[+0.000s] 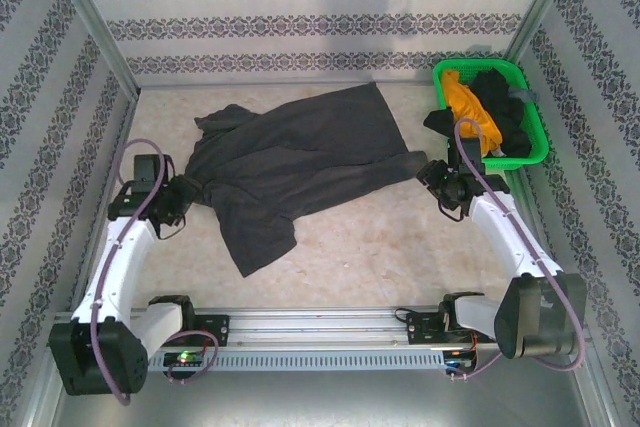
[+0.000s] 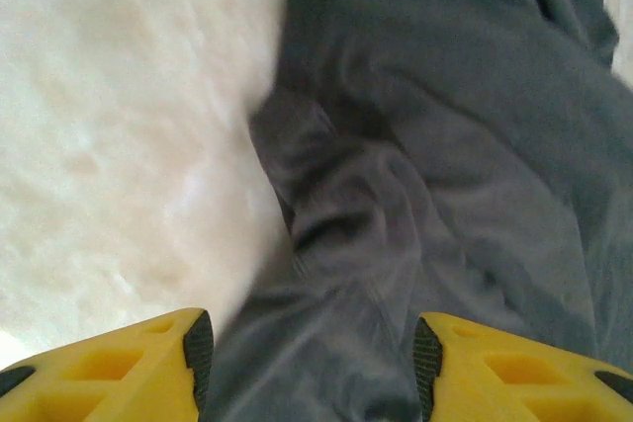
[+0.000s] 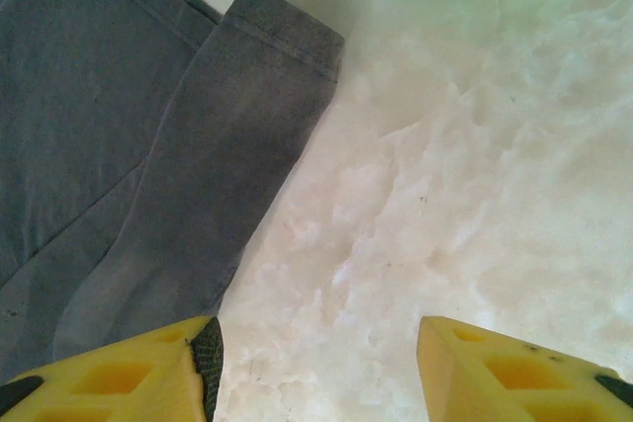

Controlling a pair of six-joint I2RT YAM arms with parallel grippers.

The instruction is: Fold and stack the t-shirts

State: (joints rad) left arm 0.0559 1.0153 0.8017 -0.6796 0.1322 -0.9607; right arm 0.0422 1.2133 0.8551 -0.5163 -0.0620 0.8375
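A large charcoal-grey t-shirt [image 1: 300, 157] lies spread and rumpled across the middle of the table. My left gripper [image 1: 185, 197] sits at its left edge. In the left wrist view its yellow fingers [image 2: 148, 368] stand apart, and the left gripper [image 2: 312, 368] is open with bunched grey cloth [image 2: 396, 195] lying on the table below the jaws. My right gripper [image 1: 440, 182] is at the shirt's right sleeve. In the right wrist view the right gripper [image 3: 316, 363] is open over bare table, with the sleeve [image 3: 227, 145] just left of its left finger. A mustard-yellow shirt [image 1: 462, 97] and a black shirt [image 1: 505, 107] lie in the basket.
The green mesh basket [image 1: 485, 66] stands at the back right corner, just behind the right arm. Patterned walls enclose the table on three sides. Bare pale tabletop [image 1: 400, 247] stretches in front of the grey shirt.
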